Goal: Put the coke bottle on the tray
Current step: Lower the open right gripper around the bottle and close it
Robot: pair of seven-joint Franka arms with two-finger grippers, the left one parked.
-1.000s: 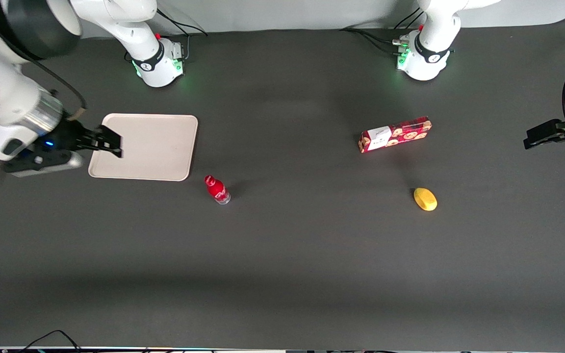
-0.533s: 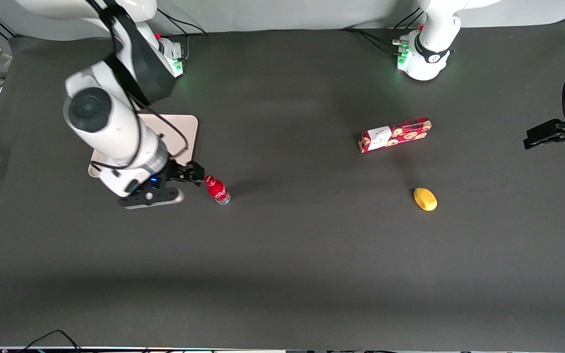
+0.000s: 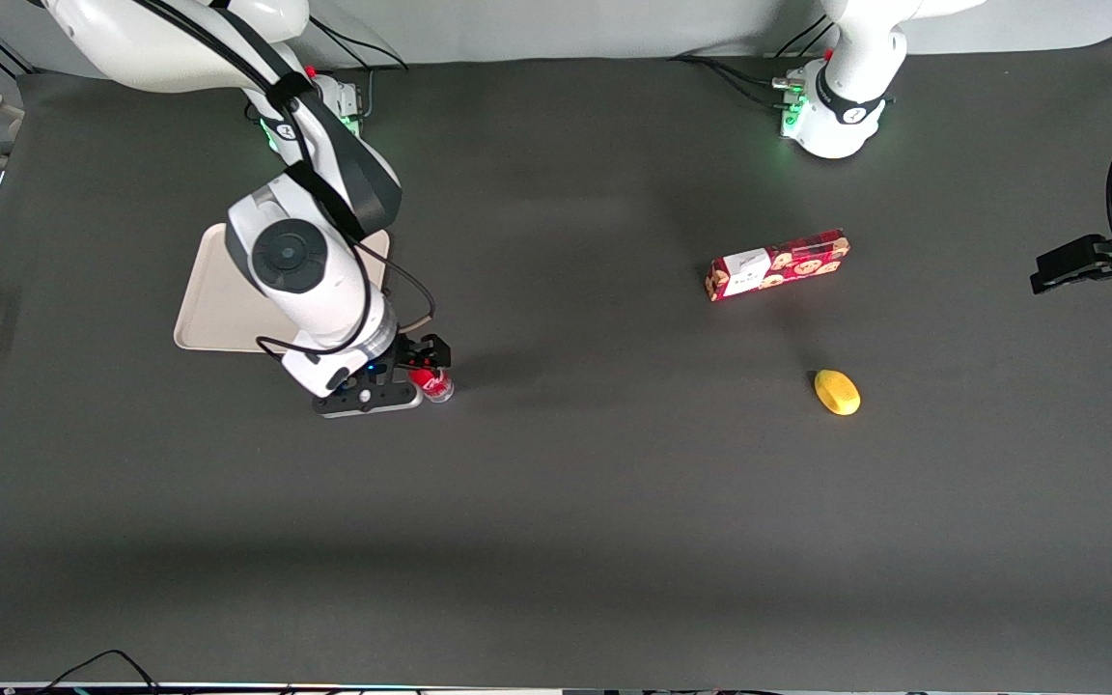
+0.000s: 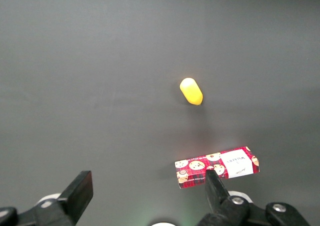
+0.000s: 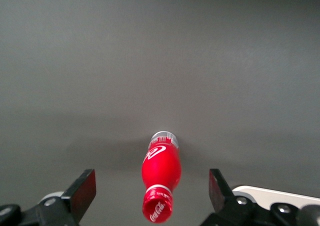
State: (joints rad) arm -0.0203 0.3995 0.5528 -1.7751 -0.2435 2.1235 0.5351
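Observation:
The coke bottle stands upright on the dark table, with its red cap, red wrap and clear base showing. My right gripper hangs over its top, open, one finger on each side and clear gaps to the bottle. In the right wrist view the bottle shows cap-first between the gripper's spread fingers. The beige tray lies beside the bottle toward the working arm's end and a little farther from the front camera. My arm hides part of it. One tray corner shows in the wrist view.
A long red cookie box and a yellow lemon-like object lie toward the parked arm's end of the table. Both also show in the left wrist view, the box and the yellow object.
My right arm has swung from the tray's outer edge across the tray to the bottle. The open gripper now straddles the bottle's top. The bottle has not moved.

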